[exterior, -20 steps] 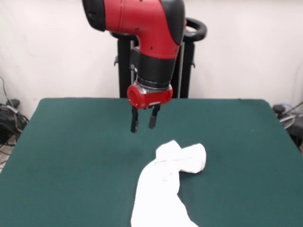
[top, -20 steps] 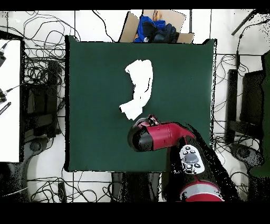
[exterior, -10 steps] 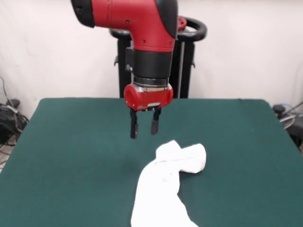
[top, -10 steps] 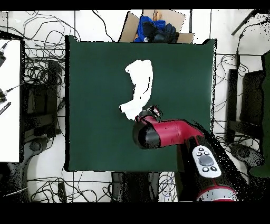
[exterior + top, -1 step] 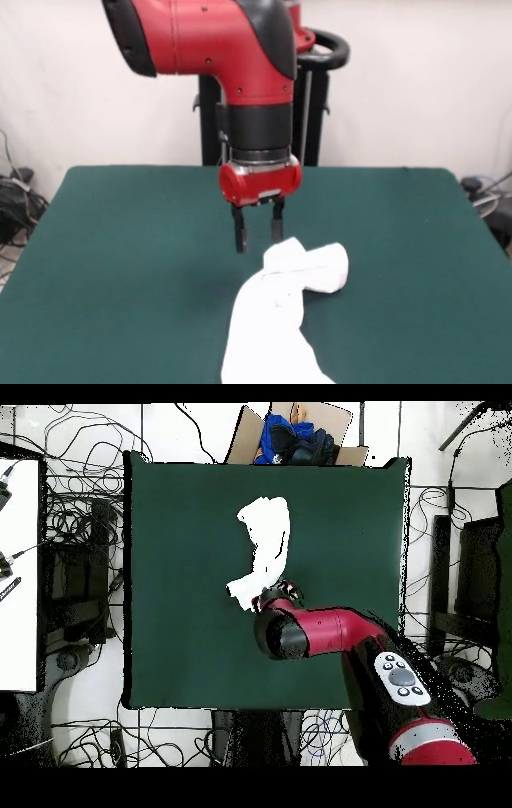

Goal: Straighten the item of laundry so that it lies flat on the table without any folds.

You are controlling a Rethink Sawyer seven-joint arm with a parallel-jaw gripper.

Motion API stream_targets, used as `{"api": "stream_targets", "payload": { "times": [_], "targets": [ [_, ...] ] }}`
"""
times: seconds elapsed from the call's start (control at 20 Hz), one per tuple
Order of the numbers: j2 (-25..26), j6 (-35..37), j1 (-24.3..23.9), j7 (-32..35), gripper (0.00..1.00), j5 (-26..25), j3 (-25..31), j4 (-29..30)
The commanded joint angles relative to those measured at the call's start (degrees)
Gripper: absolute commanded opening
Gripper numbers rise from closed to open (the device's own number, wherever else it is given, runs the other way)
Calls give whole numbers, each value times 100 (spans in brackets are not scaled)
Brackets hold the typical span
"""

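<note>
The item of laundry (image 5: 284, 312) lay bunched into a long, twisted white roll on the table (image 5: 120, 264), nowhere near flat, with only plain white cloth facing up and no print to be seen. Taking the shirt as the landmark and working from its near end: that end ran off the front view's lower edge, close to the table's near side. From there its long axis climbed toward the far side of the table, bending partway, and finished in a rounded, doubled-over lump at the far end. In the overhead view the same strip (image 5: 265, 549) stretched lengthwise up the middle of the green top, with bare table well clear on both sides.

Just beyond that far lump hung the gripper (image 5: 257, 230), pointing straight down, its two dark fingers (image 5: 239, 232) a small way apart with nothing between them. Its tips stood above the cloth's far edge and slightly off to the side, near the lump but not touching it. Seen from above, the gripper (image 5: 281, 591) sat right at that end of the strip.

So the shirt ran away from the jaws along its own length. To my eye, the coming move would be a short drop onto that nearest fold, then a pull to open the roll.
</note>
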Motion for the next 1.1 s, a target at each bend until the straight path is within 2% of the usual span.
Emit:
{"api": "stream_targets", "payload": {
  "times": [0.05,0.2,0.45,0.7,1.1],
  "targets": [
    [368,1200,179,400,100,318,441,17],
    [338,1734,285,274,100,341,267,-68],
    [447,1831,277,364,100,241,207,-148],
    [709,1343,227,619,100,-33,64,46],
    [1349,701,161,683,100,-210,35,-112]
  ]
}}
